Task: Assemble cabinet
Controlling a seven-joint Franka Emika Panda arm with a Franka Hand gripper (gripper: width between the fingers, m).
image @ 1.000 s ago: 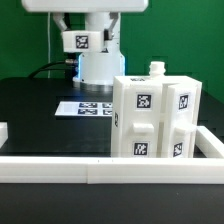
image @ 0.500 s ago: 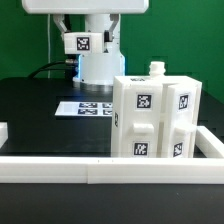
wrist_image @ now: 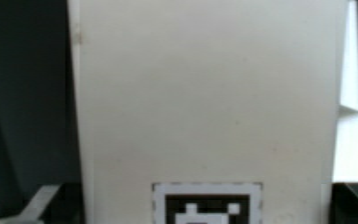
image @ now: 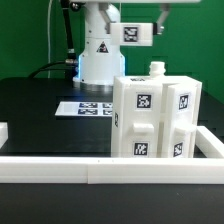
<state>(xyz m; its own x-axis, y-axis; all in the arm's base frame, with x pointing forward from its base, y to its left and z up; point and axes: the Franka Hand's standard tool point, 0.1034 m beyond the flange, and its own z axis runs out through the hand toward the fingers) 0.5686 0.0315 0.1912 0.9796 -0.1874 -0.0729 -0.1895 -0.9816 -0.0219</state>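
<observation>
From where I'm standing, the arm (image: 100, 55) is rising at the back of the black table (image: 35, 100). Its gripper (image: 152, 22) is hanging near the top edge of the exterior view, partly cut off. It is carrying a white panel (image: 135, 32) up in the air, with a black-and-white tag on the panel facing the camera. The jaws are clamping on that white panel, as far as I can make out. In the wrist view the panel (wrist_image: 194, 90) is filling nearly the whole picture as a long pale face, with one tag (wrist_image: 208, 205) showing at one end. A grey fingertip (wrist_image: 28, 203) is peeking out just beside the panel's edge. The cabinet box (image: 155, 118) is standing upright on the table toward the exterior view's right, well below the gripper and apart from it. Its two visible faces are showing several square tags, and a small white peg (image: 157, 68) is sticking up from its top. The box is sitting just behind the long low white rail (image: 100, 170), which is running across the front of the scene. The marker board (image: 85, 107) is lying flat on the table just beside the box, on the exterior view's left of it and in front of the arm's base. A green wall (image: 25, 40) is closing off the background.
</observation>
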